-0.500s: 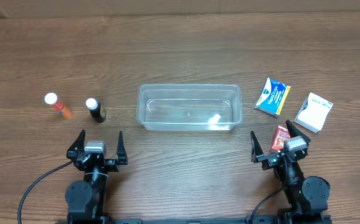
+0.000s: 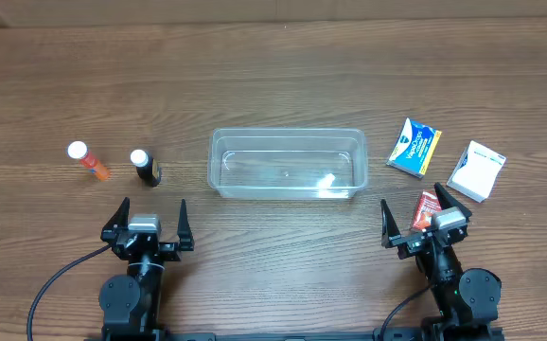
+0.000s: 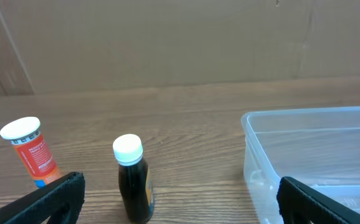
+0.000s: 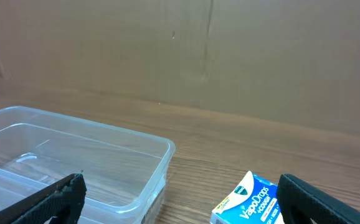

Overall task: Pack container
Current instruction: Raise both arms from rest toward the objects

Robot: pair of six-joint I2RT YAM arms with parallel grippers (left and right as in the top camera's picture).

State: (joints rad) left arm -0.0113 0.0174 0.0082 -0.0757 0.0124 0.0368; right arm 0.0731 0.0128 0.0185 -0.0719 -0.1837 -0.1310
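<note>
The clear plastic container [image 2: 286, 163] sits empty at the table's middle; it also shows in the left wrist view [image 3: 311, 155] and the right wrist view [image 4: 74, 155]. A dark bottle with a white cap [image 2: 145, 168] [image 3: 132, 180] and an orange tube with a white cap [image 2: 88, 159] [image 3: 29, 151] stand to its left. A blue VapoDrops box [image 2: 414, 147] [image 4: 250, 202], a white box [image 2: 477, 170] and a red packet [image 2: 429, 208] lie to its right. My left gripper [image 2: 148, 224] [image 3: 180, 202] is open and empty, just in front of the bottle. My right gripper [image 2: 425, 220] [image 4: 180, 199] is open and empty, above the red packet.
A brown cardboard wall [image 3: 180, 43] closes off the table's far side. Black cables run from both grippers toward the front edge.
</note>
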